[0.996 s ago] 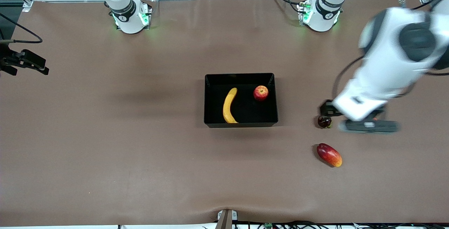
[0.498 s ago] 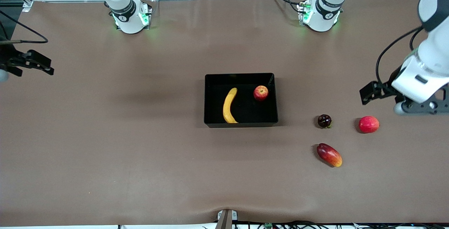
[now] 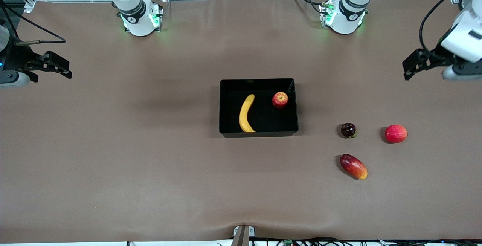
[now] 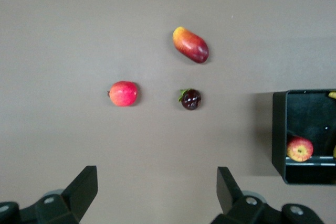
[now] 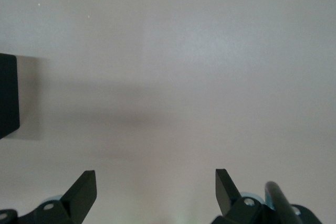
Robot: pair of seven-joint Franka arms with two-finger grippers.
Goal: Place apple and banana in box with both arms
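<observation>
The black box [image 3: 258, 81] sits mid-table. The yellow banana [image 3: 246, 113] and the speckled red apple [image 3: 280, 100] both lie inside it, apart from each other. My left gripper [image 3: 460, 73] is up over the bare table at the left arm's end, open and empty [image 4: 157, 174]. In the left wrist view, the box [image 4: 278, 129] and the apple [image 4: 300, 149] show at the edge. My right gripper [image 3: 12, 79] is up over the table at the right arm's end, open and empty [image 5: 156, 177]. Only a corner of the box [image 5: 8, 95] shows in the right wrist view.
Three other fruits lie on the table toward the left arm's end from the box: a small dark fruit [image 3: 348, 130], a plain pinkish-red round fruit [image 3: 395, 133], and an oblong red-and-yellow fruit [image 3: 353, 166] nearer the front camera. All three show in the left wrist view [image 4: 191, 99].
My left arm has swung away from over the loose fruits toward its end of the table, uncovering the pinkish-red fruit. My right gripper has shifted slightly toward the middle. The fruit in the box has not moved.
</observation>
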